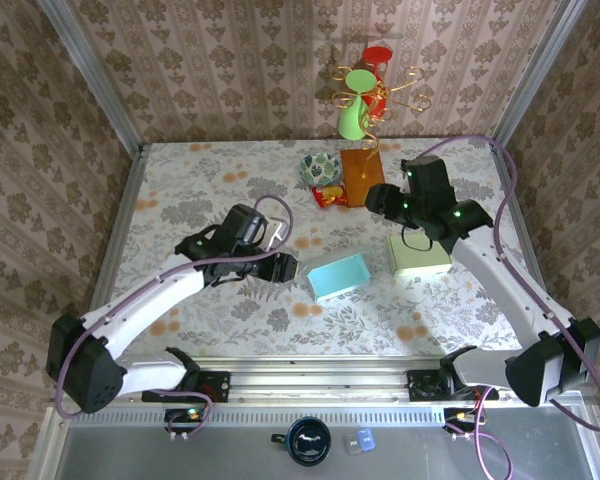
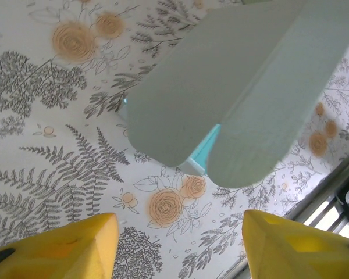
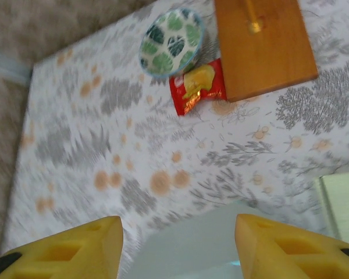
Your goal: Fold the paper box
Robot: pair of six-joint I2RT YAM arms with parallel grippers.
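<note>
The paper box [image 1: 338, 276] is pale teal and lies in the middle of the flowered table. In the left wrist view its two rounded flaps [image 2: 221, 87] hang over the cloth with bright teal showing between them. My left gripper [image 1: 288, 268] is just left of the box, apart from it. Its yellow fingers [image 2: 64, 247] are open around bare cloth, and the left gripper [image 2: 180, 224] holds nothing. My right gripper [image 1: 380, 203] hovers above and behind the box. The right gripper [image 3: 178, 232] is open, with the box top [image 3: 215, 244] below its fingers.
A pale green box [image 1: 417, 256] sits right of the paper box. At the back stand a patterned bowl [image 1: 321, 168], a red snack packet [image 1: 328, 194] and a wooden base [image 1: 358, 175] with a wire ornament. The metal rail [image 1: 320, 372] bounds the near edge.
</note>
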